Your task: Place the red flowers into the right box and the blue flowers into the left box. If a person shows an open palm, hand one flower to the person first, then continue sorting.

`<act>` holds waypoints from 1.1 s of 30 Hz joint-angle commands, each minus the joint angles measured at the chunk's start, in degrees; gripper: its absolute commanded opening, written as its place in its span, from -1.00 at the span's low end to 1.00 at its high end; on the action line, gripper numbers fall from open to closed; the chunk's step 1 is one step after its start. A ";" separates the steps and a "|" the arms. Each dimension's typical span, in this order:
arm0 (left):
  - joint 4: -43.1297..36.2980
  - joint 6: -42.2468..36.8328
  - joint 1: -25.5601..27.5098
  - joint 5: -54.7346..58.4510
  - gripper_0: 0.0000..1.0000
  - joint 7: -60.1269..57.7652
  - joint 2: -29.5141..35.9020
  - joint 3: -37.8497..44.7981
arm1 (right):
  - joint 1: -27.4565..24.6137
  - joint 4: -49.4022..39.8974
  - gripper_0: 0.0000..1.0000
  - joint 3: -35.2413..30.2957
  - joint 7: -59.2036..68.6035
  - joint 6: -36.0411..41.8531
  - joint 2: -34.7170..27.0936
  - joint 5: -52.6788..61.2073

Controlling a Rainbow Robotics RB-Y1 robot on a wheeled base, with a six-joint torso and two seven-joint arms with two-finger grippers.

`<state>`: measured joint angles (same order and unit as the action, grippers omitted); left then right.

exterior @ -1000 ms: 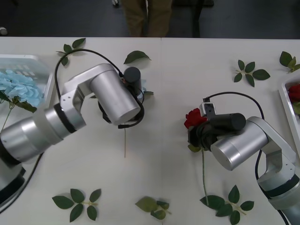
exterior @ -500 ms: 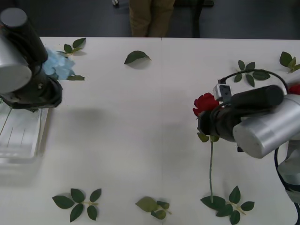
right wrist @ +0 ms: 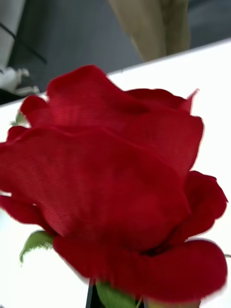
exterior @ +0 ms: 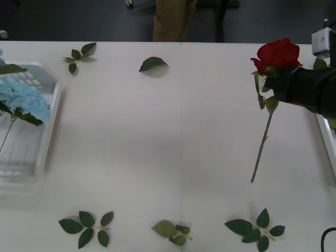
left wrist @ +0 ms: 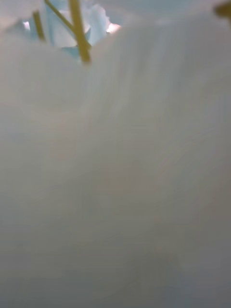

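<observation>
- The right gripper (exterior: 281, 84) sits high at the right edge of the front view, its black body reaching in from the side, closed on the red rose (exterior: 277, 54) just below the bloom.
- The rose hangs clear of the table: bloom uppermost, thin green stem (exterior: 261, 147) slanting down and toward the middle, its tip free above the white surface.
- In the right wrist view the red bloom (right wrist: 110, 192) sits directly above the fingers, with a green sepal (right wrist: 33, 240) at its base.
- Just below the gripper, the raised white rim of the right box (exterior: 326, 139) runs along the table's right edge.
- The left box (exterior: 46, 131) lies at the far left of the table, holding pale blue flowers (exterior: 23, 100) with green stems and broad leaves.
- In the left wrist view, blurred white plastic lies close up, with green stems (left wrist: 77, 29) and pale blue petals (left wrist: 98, 21) beyond; whether the left gripper's fingers are open cannot be told.
- Loose leaf sprigs (exterior: 86, 226) dot the white table (exterior: 157, 136) along its near and far edges.
- Beyond the far edge, a person's tan trousers (exterior: 170, 21) stand on dark floor.
</observation>
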<state>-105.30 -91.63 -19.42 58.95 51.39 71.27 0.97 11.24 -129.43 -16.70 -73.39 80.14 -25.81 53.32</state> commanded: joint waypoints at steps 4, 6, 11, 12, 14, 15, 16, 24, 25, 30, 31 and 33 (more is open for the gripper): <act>8.27 7.25 6.85 -3.14 -1.00 14.27 -0.69 3.87 | 1.15 2.08 -1.00 -7.73 -11.07 3.09 -8.21 -7.79; 10.65 8.48 6.85 -5.34 -1.00 16.20 -1.40 3.96 | 1.15 4.28 -1.00 -8.61 -13.53 5.37 -12.43 -9.90; 14.95 13.14 6.50 -8.85 -1.00 17.08 -3.59 3.78 | 1.07 10.34 -1.00 -8.87 -17.93 7.40 -20.78 -12.63; 16.27 14.63 6.06 -9.38 -1.00 17.17 -4.12 3.17 | 1.15 12.45 -1.00 -8.78 -19.07 7.31 -22.97 -13.07; 18.47 16.83 5.00 -11.14 -1.00 17.34 -4.91 1.58 | 1.15 16.23 -1.00 -8.96 -20.92 5.81 -25.52 -11.66; 19.61 18.32 4.39 -12.28 -1.00 17.52 -5.18 0.62 | 1.15 18.43 -1.00 -9.40 -22.06 4.41 -26.31 -10.26; 20.14 18.94 4.03 -12.81 -1.00 17.52 -5.35 0.18 | 1.15 19.48 -1.00 -9.66 -22.67 3.70 -26.40 -9.38; 28.84 27.82 -1.33 -20.54 -1.00 16.81 -10.71 -4.39 | 1.24 22.30 -1.00 -10.02 -24.17 1.15 -26.40 -7.36; 29.46 28.26 -1.77 -20.63 -1.00 16.73 -11.15 -4.48 | 1.24 22.12 -1.00 -9.93 -24.08 1.24 -26.40 -7.53; 30.77 28.78 -2.91 -20.72 -1.00 16.02 -11.86 -5.62 | 1.24 20.89 -1.00 -9.49 -23.82 1.33 -26.40 -6.74; 30.69 28.78 -2.91 -20.63 -1.00 15.94 -11.86 -5.62 | 1.24 20.45 -1.00 -9.31 -23.73 1.33 -26.40 -6.65; 30.69 28.70 -2.91 -20.63 -1.00 15.85 -11.86 -5.62 | 1.77 17.46 -1.00 -7.82 -22.94 1.24 -26.14 -6.21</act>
<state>-74.54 -63.62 -20.18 39.03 67.69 59.31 -4.12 11.26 -107.07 -25.30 -96.35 81.99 -50.49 46.48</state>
